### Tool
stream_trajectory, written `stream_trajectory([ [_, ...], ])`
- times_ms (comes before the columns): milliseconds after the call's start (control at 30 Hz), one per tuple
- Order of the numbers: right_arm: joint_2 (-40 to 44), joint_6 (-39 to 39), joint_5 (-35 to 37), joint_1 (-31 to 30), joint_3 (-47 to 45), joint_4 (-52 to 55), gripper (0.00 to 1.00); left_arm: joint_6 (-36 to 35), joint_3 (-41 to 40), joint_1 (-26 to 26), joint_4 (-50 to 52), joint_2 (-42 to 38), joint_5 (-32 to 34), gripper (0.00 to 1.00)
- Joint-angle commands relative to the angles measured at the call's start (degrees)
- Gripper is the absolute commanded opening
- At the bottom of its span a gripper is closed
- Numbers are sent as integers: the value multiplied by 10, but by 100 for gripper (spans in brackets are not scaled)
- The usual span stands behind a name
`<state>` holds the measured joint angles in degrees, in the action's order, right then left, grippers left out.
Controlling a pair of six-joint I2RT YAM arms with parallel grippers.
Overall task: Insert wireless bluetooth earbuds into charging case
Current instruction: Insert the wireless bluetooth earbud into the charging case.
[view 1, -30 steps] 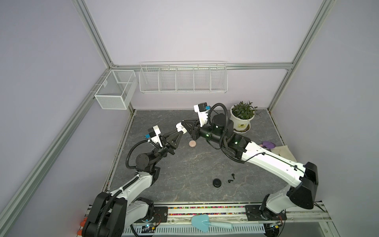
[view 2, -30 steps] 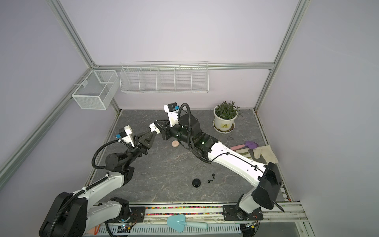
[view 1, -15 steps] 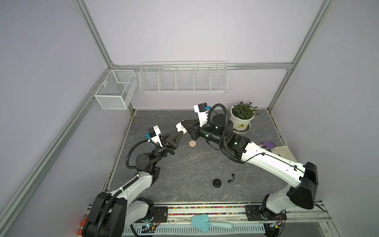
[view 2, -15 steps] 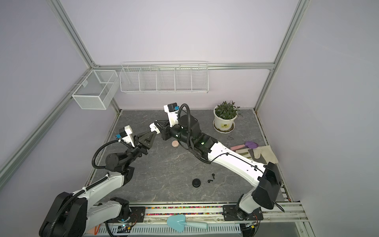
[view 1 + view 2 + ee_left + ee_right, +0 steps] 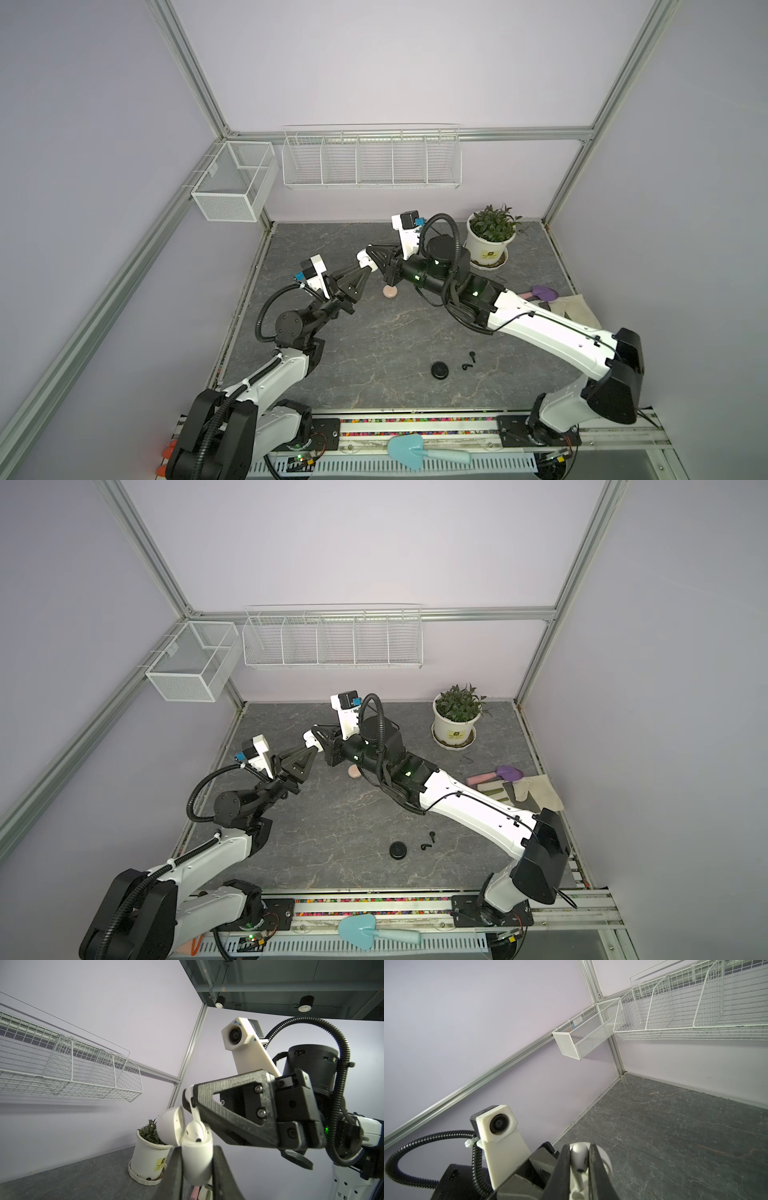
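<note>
Zero movement in that last second: my left gripper [image 5: 365,271] stayed clamped on the open case [image 5: 197,1159], held above the table [image 5: 374,345], and my right gripper [image 5: 579,1149] stayed pinched on a white earbud [image 5: 579,1159], stem poised at the case's mouth. Not seated yet, I judged.

**Where everything sits**

On your surface [image 5: 374,332], the plant [image 5: 492,232] stands at the back right. The rack [image 5: 372,160] hangs on the wall behind, and the basket [image 5: 232,187] hangs on the left wall by the corner. The disc [image 5: 390,292] lies mid-surface, toward the back. Above and just left of it, the left gripper [image 5: 197,1147] is around the open case [image 5: 197,1161]. The right gripper [image 5: 579,1151] is around an earbud [image 5: 579,1160] at that case's mouth. Near the front lies the shut case [image 5: 440,370], with loose earbuds [image 5: 467,366] just to its right. The trowel [image 5: 544,293] and cloth [image 5: 575,309] lie at the right edge. The scoop [image 5: 409,448] lies before the front rail [image 5: 457,422].
</note>
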<state>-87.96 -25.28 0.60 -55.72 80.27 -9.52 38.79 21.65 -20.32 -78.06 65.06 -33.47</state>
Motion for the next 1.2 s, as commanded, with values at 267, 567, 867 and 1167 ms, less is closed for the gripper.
stream_trajectory([
  [267,29,3,14,-10,-51,4,12,-12,2,-3,-28,-14,-1,0],
  [567,40,7,19,-9,-51,6,12,-19,4,-3,-24,-18,0,0],
  [867,39,-4,5,-9,-51,11,13,-24,6,-3,-13,-25,-2,0],
  [1167,34,-25,-35,-9,-49,11,14,-27,2,-3,-16,-29,0,0],
])
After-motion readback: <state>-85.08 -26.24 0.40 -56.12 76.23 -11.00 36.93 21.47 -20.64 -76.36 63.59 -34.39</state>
